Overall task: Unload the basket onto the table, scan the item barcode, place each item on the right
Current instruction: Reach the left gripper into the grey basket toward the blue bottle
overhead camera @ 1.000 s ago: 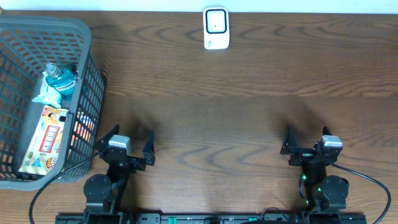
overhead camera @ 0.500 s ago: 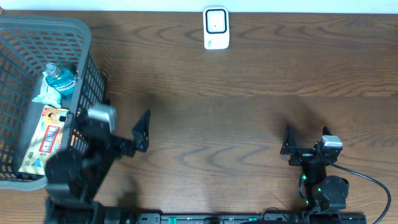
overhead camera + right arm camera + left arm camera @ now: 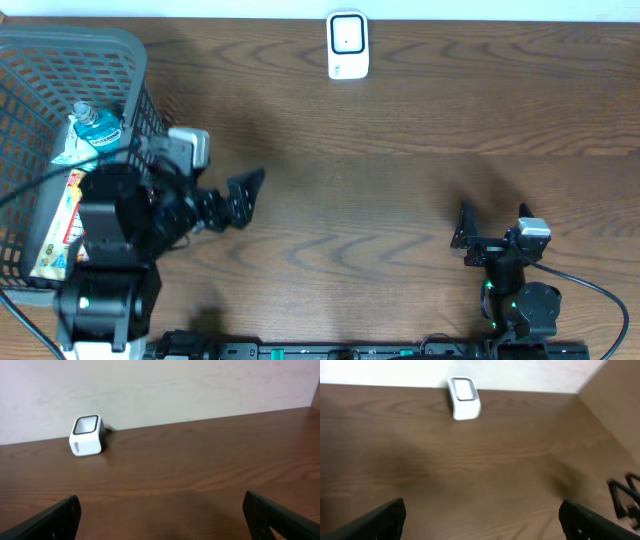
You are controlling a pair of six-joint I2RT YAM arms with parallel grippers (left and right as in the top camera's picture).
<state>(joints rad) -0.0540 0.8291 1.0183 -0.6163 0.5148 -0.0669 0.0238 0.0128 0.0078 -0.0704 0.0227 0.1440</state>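
The white barcode scanner (image 3: 347,45) stands at the table's far edge, also seen in the left wrist view (image 3: 464,398) and the right wrist view (image 3: 86,435). The items lie in the grey basket (image 3: 60,42) at the left: a blue bottle (image 3: 97,125), a white and teal packet (image 3: 75,152) and a yellow packet (image 3: 58,232). My left gripper (image 3: 232,200) (image 3: 481,512) hangs open and empty over bare table just right of the basket. Near the front right, my right gripper (image 3: 492,228) (image 3: 162,507) is open and empty.
The brown wooden table (image 3: 400,170) runs between basket and right arm. A black cable (image 3: 590,290) loops by the right arm's base. A pale wall backs the far edge.
My left arm has risen from its rest pose and swung forward beside the basket, its gripper now farther out and higher. The right arm has not moved.
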